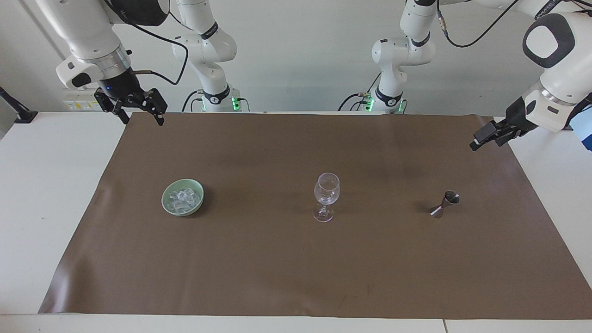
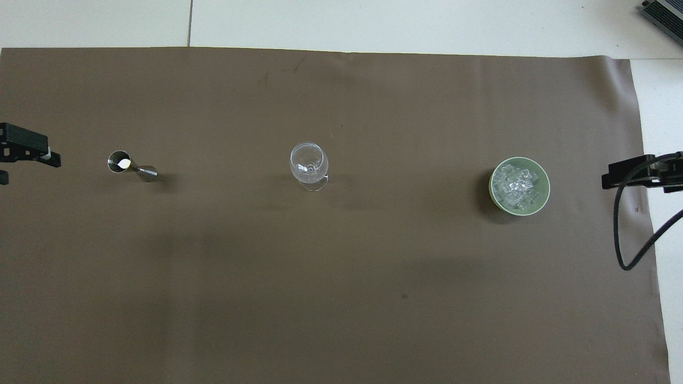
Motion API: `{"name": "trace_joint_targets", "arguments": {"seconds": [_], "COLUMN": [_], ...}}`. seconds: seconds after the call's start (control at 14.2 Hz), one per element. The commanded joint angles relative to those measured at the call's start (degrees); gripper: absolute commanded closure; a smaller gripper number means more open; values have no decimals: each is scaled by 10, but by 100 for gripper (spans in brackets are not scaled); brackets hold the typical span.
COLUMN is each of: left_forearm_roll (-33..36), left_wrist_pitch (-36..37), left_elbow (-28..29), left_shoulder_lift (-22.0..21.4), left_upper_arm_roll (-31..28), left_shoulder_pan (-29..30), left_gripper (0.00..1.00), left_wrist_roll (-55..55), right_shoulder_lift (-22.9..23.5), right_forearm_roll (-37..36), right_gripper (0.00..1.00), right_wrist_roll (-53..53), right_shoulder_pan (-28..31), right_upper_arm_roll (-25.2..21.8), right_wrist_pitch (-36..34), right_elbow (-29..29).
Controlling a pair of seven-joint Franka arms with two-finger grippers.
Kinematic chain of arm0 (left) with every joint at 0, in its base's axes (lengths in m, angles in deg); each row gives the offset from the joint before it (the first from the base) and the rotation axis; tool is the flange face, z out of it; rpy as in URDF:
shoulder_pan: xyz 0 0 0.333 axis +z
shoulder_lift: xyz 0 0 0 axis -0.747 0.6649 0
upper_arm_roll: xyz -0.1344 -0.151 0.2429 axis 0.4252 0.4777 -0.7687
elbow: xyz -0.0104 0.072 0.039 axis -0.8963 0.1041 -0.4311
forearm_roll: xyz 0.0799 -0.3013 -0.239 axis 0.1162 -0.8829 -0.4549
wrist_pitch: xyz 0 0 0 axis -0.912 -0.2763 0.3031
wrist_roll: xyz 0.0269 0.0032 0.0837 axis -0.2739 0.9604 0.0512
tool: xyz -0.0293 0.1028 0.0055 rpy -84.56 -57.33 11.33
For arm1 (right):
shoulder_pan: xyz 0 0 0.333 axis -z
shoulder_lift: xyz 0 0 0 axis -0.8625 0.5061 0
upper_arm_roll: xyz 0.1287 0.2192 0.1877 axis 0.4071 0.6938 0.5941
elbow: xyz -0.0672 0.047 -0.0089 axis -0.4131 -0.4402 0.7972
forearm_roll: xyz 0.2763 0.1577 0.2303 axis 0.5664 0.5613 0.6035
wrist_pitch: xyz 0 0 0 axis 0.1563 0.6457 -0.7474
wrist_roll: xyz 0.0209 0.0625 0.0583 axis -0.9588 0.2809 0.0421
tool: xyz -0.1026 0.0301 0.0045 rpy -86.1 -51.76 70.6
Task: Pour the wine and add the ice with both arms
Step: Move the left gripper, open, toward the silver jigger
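Observation:
The ice is heaped in a pale green bowl toward the right arm's end of the brown mat. An empty stemmed wine glass stands mid-mat. A small metal jigger stands toward the left arm's end. No wine is in view. My left gripper hangs open over the mat's edge, short of the jigger, both fingers showing from overhead. My right gripper waits open over the mat's edge beyond the bowl, one finger visible.
The brown mat covers most of the white table. A black cable loops down by the right gripper. Both arm bases stand at the table's robot edge.

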Motion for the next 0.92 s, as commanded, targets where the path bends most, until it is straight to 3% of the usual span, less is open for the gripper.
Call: {"name": "trace_joint_targets", "arguments": {"seconds": [0.0, 0.85], "left_forearm_roll": [-62, -212], "left_wrist_pitch": [-7, -6], "left_elbow": [-3, 2], "left_shoulder_lift": [22, 102], "left_upper_arm_roll": [-46, -126], "left_shoulder_pan": [-10, -19], "left_gripper": [0, 0], "left_wrist_roll": [-15, -157], "right_shoulder_lift": [-5, -5], "right_forearm_roll": [2, 2], "right_gripper": [0, 0], "right_wrist_roll": [-14, -14], "right_shoulder_pan": [8, 8], "right_upper_arm_roll": [4, 4], "right_wrist_pitch": [-7, -7], "right_elbow": [-1, -1]}}
